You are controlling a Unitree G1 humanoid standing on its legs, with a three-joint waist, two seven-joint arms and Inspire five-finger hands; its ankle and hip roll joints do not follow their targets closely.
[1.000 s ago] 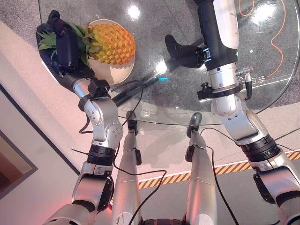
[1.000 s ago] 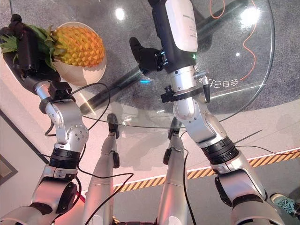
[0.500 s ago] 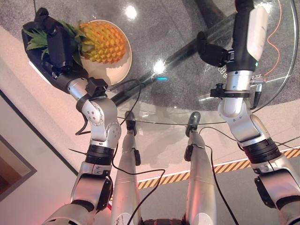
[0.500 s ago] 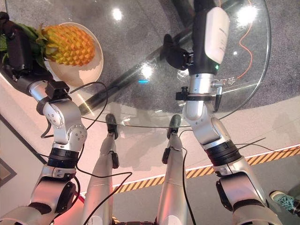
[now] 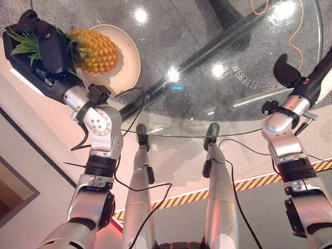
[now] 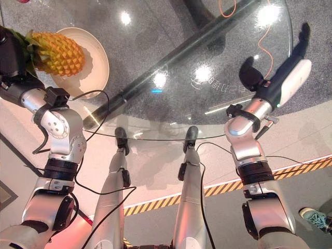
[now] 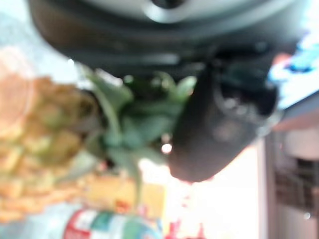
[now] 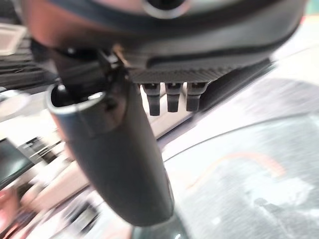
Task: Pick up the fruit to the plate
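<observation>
I see my left hand (image 5: 44,49) curled round the leafy crown of the pineapple (image 5: 95,50), whose long axis lies across the plate (image 5: 129,62), while my right hand (image 6: 251,72) hangs well apart, fingers relaxed.

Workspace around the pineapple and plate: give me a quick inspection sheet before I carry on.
Surface: round glass table, reflections on top.
Job's things: pineapple lying on the cream plate near the table's left edge.
Clutter: a bottle and a yellow box beyond the pineapple.
Hands: left hand curled round the pineapple's green crown; right hand over the table's right edge, holding nothing, fingers unclear.
Cables: orange cable visible through the glass.
Surroundings: grey speckled floor, yellow-black striped tape.
</observation>
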